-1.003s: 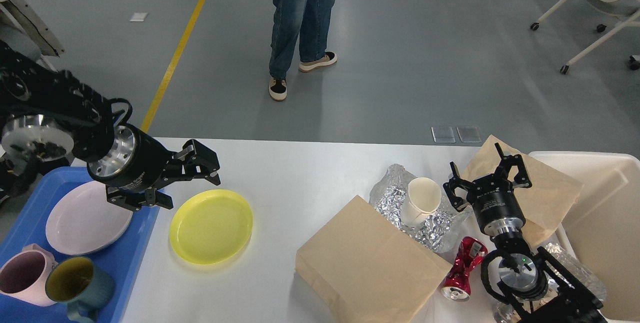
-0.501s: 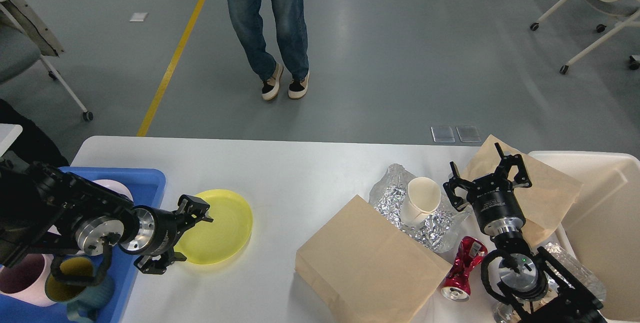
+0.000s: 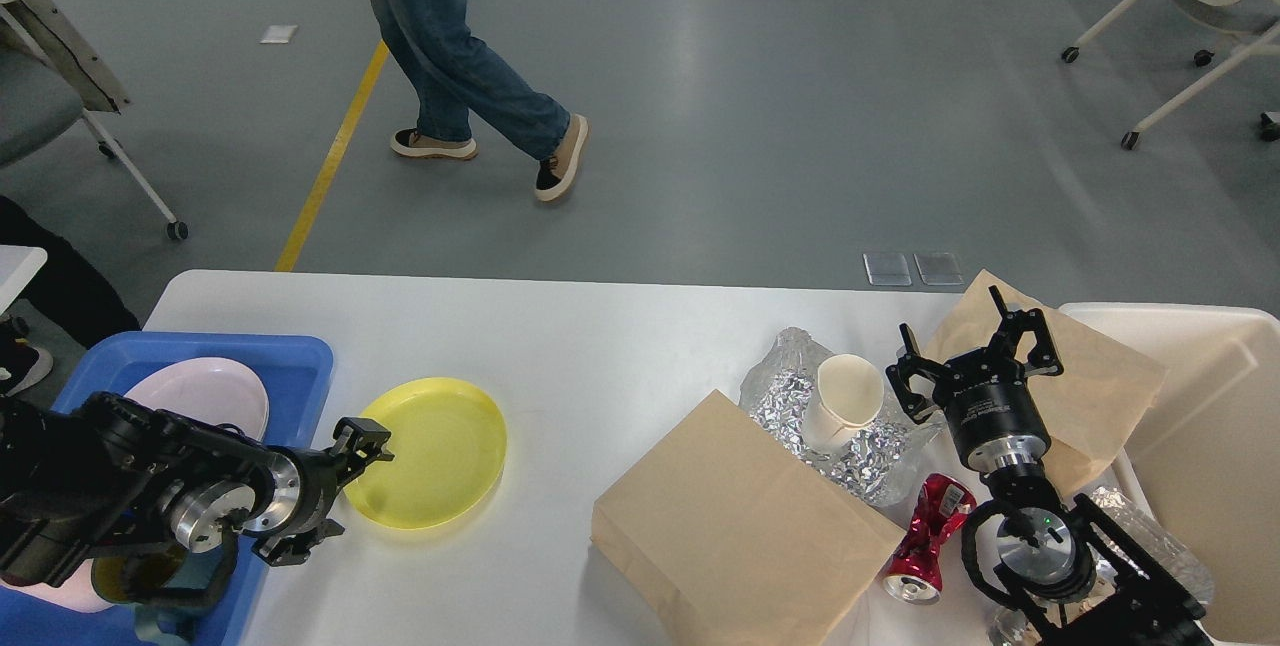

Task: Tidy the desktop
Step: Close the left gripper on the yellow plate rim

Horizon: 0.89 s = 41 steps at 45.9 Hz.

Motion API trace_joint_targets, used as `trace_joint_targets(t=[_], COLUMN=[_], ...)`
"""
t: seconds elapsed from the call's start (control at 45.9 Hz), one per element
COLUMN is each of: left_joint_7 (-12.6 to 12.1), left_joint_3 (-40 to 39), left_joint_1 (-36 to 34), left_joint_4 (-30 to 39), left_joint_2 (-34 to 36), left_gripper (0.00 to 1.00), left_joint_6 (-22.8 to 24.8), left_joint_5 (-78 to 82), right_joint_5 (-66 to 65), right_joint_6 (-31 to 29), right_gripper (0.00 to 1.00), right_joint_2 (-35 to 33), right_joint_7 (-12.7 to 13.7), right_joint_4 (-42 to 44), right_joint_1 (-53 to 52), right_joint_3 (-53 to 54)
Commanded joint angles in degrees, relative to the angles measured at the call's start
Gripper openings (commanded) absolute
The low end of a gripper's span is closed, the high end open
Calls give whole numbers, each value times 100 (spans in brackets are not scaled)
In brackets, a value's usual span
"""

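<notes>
arms: matte black | wrists: silver metal rings | right arm: green LED, black cable loops

Plates: two, one yellow plate [image 3: 430, 451], one pale pink plate [image 3: 205, 394]. Paper bags: two, near bag [image 3: 730, 536], far bag [image 3: 1090, 376]. Paper cup [image 3: 845, 401]: one. Crushed red can [image 3: 925, 536]: one. Mugs, largely hidden: possibly two.

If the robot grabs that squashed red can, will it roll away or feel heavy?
The red can is crushed in the middle, so it probably won't roll far. Its open end faces us and it looks emptied, so it is likely light. The shiny metal may be a bit slippery, and it would probably dent more under a hard squeeze.
</notes>
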<state>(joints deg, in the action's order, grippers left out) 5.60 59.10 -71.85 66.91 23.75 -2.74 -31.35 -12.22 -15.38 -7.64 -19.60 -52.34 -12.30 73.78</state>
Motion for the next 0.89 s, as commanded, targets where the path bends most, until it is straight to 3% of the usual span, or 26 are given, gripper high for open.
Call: trace_joint_targets(t=[0.0, 0.131, 0.24, 0.48, 0.589, 0.872], left_joint_7=[-6, -24, -41, -41, -41, -24], left_joint_3=[-4, -13, -171, -224, -268, -276], left_joint_1=[66, 136, 224, 242, 268, 443], left_joint_4=[-46, -55, -55, -64, -64, -72], left_joint_2=[-2, 7, -2, -2, -2, 15], left_gripper=[93, 88, 67, 46, 28, 3], left_joint_6=[-165, -183, -183, -156, -104, -121], left_joint_5=[164, 182, 191, 191, 200, 182], right_joint_5=[0, 0, 0, 0, 0, 0], right_joint_6=[0, 0, 0, 0, 0, 0], right_gripper=[100, 100, 100, 100, 100, 100], right_joint_2=[-1, -1, -1, -1, -1, -1], right_joint_7=[0, 0, 0, 0, 0, 0], right_joint_4=[4, -4, -4, 4, -4, 4], right_joint_1=[0, 0, 0, 0, 0, 0], right_joint_3=[-4, 5, 5, 5, 5, 5])
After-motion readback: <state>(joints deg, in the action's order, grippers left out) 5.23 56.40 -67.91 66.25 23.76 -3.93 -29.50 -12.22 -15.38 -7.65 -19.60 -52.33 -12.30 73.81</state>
